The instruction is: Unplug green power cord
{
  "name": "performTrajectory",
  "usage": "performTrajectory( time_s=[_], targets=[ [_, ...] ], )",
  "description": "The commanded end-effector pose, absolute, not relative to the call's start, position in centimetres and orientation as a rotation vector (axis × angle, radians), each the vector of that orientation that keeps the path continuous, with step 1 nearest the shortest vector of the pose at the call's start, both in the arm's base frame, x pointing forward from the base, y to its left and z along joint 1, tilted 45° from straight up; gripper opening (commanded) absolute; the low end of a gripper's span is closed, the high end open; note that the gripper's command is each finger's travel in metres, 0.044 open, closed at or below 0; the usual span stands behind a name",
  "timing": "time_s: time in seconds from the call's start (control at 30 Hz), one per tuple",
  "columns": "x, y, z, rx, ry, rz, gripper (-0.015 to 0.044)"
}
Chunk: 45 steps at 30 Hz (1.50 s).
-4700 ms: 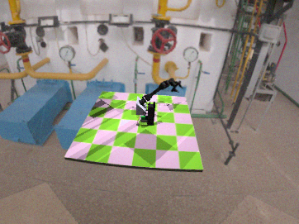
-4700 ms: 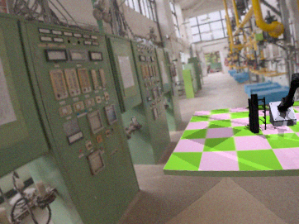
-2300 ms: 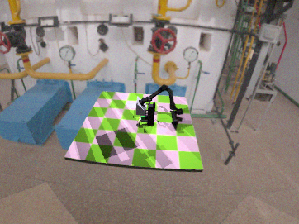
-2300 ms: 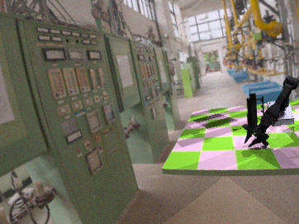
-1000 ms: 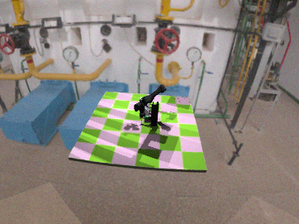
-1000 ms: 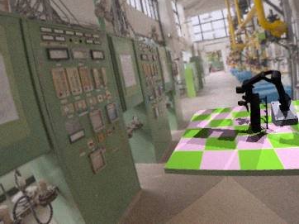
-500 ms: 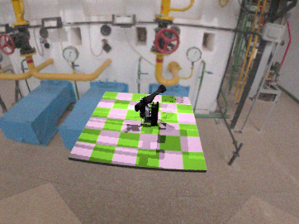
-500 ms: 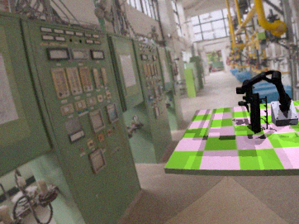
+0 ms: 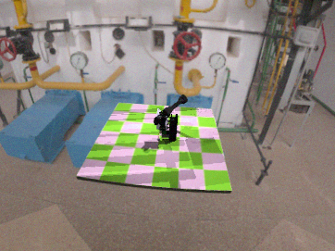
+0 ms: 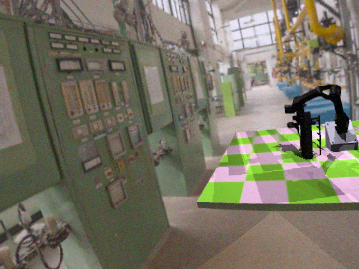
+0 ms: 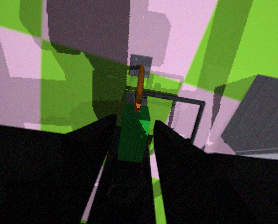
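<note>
Fingers part-closed around the dark green block-shaped plug [image 11: 134, 136], which sits between the tips; cannot tell if they're actually pinching it. Thin orange cord stub [image 11: 140, 82] runs ahead of the tips. Step looks like grasp/pull: next confirm grip, draw plug straight out, then open and back off.

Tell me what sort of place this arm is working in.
Most likely an industrial plant or utility room. Yellow pipes with a red valve wheel and pressure gauges run along one wall, and green control cabinets covered in meters and switches line an aisle.
</note>
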<state>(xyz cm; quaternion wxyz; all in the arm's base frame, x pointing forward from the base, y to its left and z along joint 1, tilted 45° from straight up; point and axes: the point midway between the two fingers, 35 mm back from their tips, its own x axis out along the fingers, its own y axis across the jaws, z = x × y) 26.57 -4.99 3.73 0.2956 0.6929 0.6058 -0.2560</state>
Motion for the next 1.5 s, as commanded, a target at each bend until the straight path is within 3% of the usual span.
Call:
performTrajectory(
  time_s=[0.0,0.57,0.7,0.97,1.47],
  targets=[
    [26.5,-4.4,4.4,1.850,1.609,-0.676,0.0160],
    [26.7,-3.5,3.6,1.850,1.609,-0.676,0.0160],
    [26.6,-3.7,3.7,1.842,1.610,-0.678,0.0055],
    [26.6,-3.7,3.7,1.842,1.610,-0.678,0.0002],
    [26.8,-5.2,2.4,1.842,1.607,-0.680,0.0000]
  ],
)
